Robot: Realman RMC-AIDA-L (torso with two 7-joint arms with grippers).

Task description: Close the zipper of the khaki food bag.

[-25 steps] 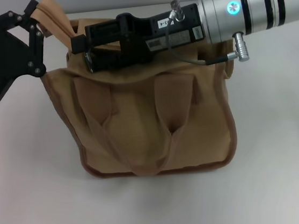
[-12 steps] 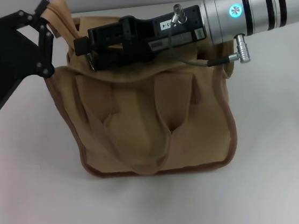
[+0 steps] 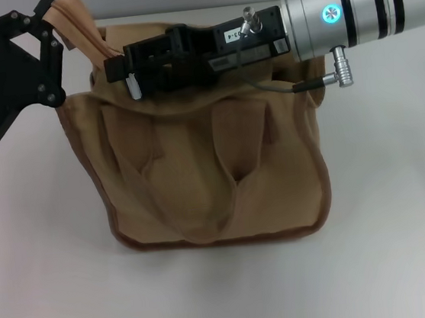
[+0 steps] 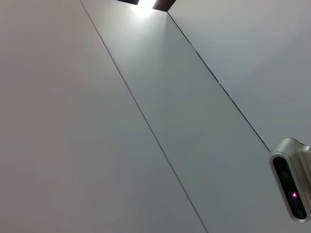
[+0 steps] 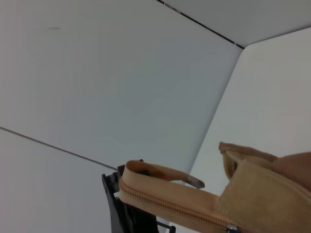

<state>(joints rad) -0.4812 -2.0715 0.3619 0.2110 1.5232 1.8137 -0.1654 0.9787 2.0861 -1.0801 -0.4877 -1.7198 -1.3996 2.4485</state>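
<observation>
The khaki food bag (image 3: 213, 166) stands upright on the white table, front pocket and handles facing me. My left gripper (image 3: 50, 30) is at the bag's top far-left corner, shut on the zipper's tan end strip (image 3: 73, 17) and holding it up. My right gripper (image 3: 119, 68) lies across the bag's top, its fingers open at the left end of the zipper line. The right wrist view shows the zipper (image 5: 165, 204) running to the held strip, with a bit of the silver slider (image 5: 232, 228) at the picture's edge. The slider's pale pull tab shows just below the right gripper's fingers in the head view.
The silver right forearm (image 3: 356, 4) with its cable reaches in over the bag's top right. White table (image 3: 402, 206) surrounds the bag, with a pale wall behind. The left wrist view shows only wall panels and a small grey camera unit (image 4: 291, 179).
The left gripper swung slightly right and then back left with the end strip. The bag's right side has shifted slightly left. The right gripper has barely moved.
</observation>
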